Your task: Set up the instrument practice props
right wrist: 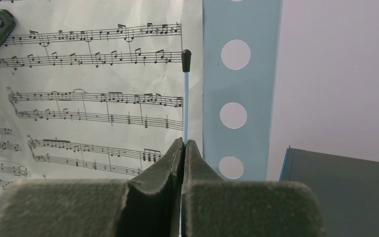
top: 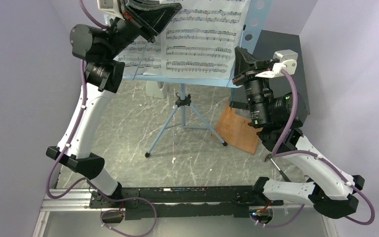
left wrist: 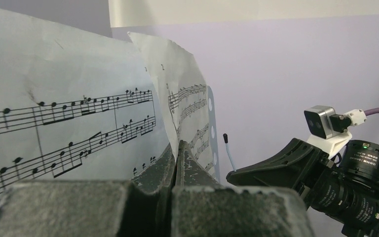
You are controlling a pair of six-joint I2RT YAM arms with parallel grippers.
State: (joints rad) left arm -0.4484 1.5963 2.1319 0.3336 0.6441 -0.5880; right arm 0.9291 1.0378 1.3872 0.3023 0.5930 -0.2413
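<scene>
1. The light blue perforated music stand with tripod legs stands upright near the middle of the grey marbled worktop. Its desk is toward the far edge and faces the near edge.
2. The white printed sheet-music pages lean side by side on the stand's desk, bottoms on its ledge. A strip of round holes shows bare to their right.
3. A thin light blue page-holder rod with a black tip lies upright along the right page's right edge.
4. The right gripper is closed around that rod's lower part, which runs down between its fingertips.
5. The left gripper is up at the pages' upper left, jaws pressed together at the seam between two pages. Whether paper is pinched I cannot tell.
6. The small grey-white pyramid metronome stands behind the ledge, left of the pole, toward the far edge and mostly hidden.
7. A big dark box sits at the far right corner on a wooden board.
8. A small hammer lies near the right edge, beside the right arm.
</scene>
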